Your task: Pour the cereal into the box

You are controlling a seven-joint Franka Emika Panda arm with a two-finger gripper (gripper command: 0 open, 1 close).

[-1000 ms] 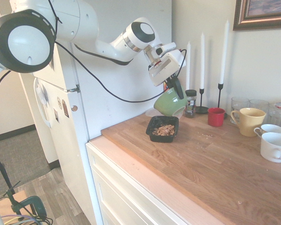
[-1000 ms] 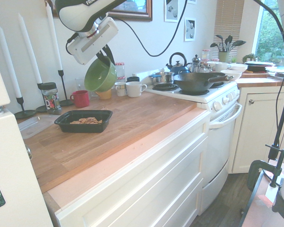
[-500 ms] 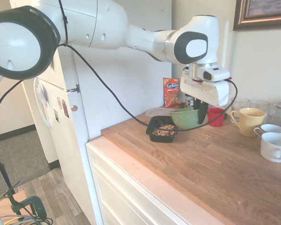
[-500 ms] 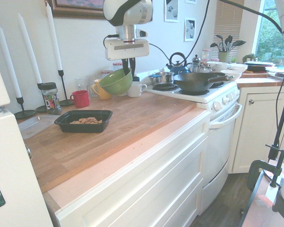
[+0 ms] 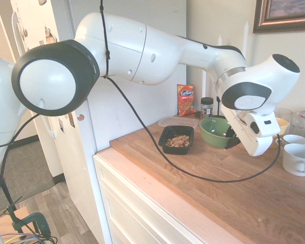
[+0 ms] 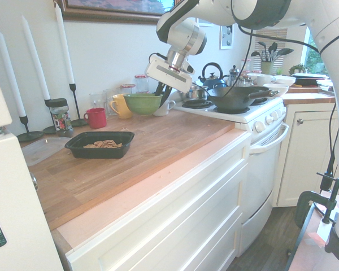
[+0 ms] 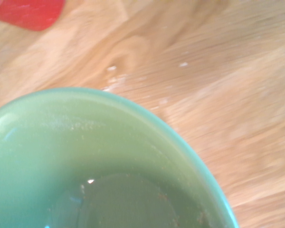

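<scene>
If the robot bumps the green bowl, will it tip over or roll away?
The green bowl has a wide, round, flaring shape, so a push at the rim might tip it. It looks stiff and shiny, perhaps ceramic, so it may be slippery and could chip if dropped.

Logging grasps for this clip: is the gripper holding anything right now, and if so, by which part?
Yes: the gripper holds the green bowl by its rim, on the side near the white cup.
</scene>
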